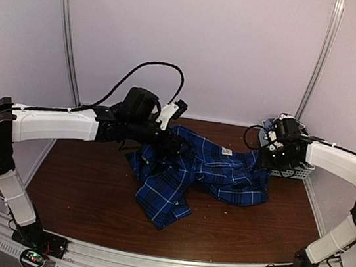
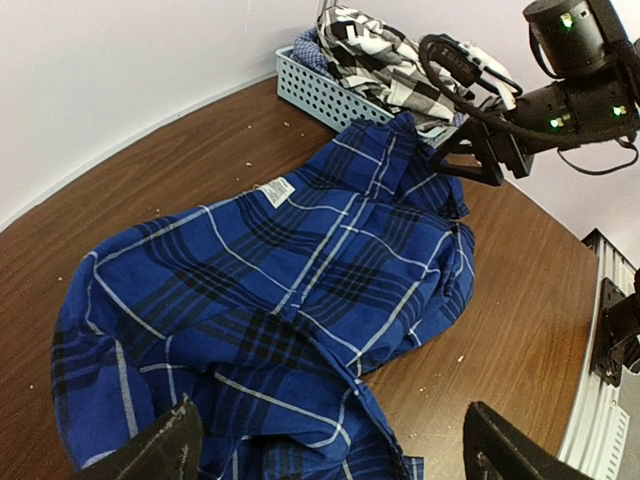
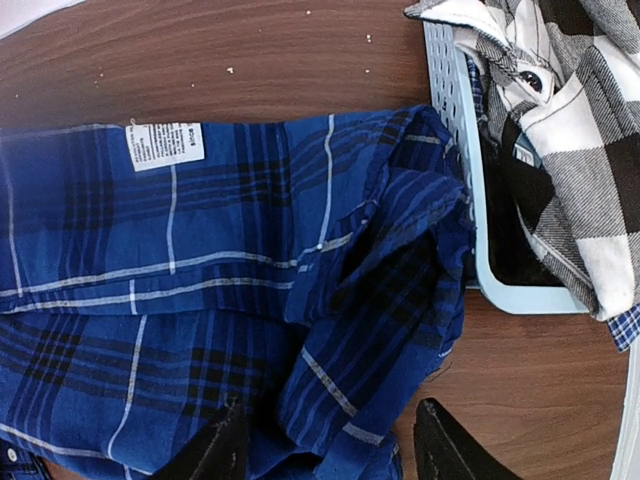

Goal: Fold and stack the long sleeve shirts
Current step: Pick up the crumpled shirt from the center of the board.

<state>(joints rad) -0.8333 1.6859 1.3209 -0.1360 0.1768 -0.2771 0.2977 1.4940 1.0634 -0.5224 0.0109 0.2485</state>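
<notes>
Left hand [image 2: 330, 445] and right hand [image 3: 335, 450] hover released over the crumpled blue plaid shirt [image 1: 193, 169] on the desk [image 1: 83, 193]. The check shirt [image 3: 590, 170] fills the basket [image 3: 455, 150] beside it.

Light is coming across soft and even everywhere, no hard shadows, just faint dark patches sitting under the shirt [image 1: 199, 170] on the table [image 1: 77, 192]. Top view is running dim and a bit grainy, with the walls [image 1: 198, 37] picking up a lilac tint and the rails [image 1: 68, 32] bowing from lens distortion. Left wrist view is bending the table edge too. In both wrist views the fingers [image 2: 160, 455] are blurring at the bottom, while the cloth is coming out crisp.
</notes>
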